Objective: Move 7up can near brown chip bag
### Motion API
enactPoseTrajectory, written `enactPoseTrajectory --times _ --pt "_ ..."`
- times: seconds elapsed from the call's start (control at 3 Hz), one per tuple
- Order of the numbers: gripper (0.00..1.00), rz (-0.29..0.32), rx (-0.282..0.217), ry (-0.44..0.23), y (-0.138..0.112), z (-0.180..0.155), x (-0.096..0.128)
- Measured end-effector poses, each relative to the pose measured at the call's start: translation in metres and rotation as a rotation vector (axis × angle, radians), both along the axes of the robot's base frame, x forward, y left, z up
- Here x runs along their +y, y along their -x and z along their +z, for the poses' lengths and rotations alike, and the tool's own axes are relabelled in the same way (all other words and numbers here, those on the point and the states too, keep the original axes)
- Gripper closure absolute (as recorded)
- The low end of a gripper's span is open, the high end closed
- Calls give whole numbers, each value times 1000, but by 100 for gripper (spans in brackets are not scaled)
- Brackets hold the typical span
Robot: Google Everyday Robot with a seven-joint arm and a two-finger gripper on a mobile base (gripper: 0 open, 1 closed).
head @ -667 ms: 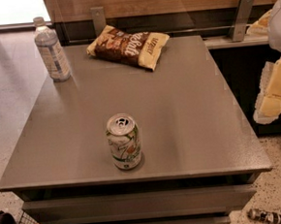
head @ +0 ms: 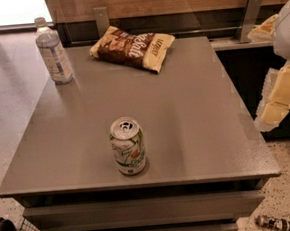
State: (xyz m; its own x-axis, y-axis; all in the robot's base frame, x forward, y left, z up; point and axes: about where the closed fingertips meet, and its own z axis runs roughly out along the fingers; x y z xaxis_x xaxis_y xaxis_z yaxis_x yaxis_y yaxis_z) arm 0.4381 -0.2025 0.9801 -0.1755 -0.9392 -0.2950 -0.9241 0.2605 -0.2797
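The 7up can [head: 128, 146] stands upright on the grey table [head: 200, 118], toward 6 o'clock near the front edge, its silver top and pull tab facing up. The brown chip bag [head: 132, 48] lies flat at about 12 o'clock, close to the back edge, well apart from the can. A clear water bottle [head: 53, 52] stands upright at 10 o'clock, near the back left corner. The gripper [head: 282, 94] hangs off the table's right side at 3 o'clock, touching nothing; it is open.
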Motion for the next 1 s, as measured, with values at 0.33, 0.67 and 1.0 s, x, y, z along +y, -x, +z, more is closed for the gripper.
enactPoseTrajectory --times 0.33,0.67,1.0 --pt "0 90 -68 -155 3 -20 30" --pt "0 159 -121 -297 -1 -39 54" --pt "0 196 -121 -445 -6 -51 72"
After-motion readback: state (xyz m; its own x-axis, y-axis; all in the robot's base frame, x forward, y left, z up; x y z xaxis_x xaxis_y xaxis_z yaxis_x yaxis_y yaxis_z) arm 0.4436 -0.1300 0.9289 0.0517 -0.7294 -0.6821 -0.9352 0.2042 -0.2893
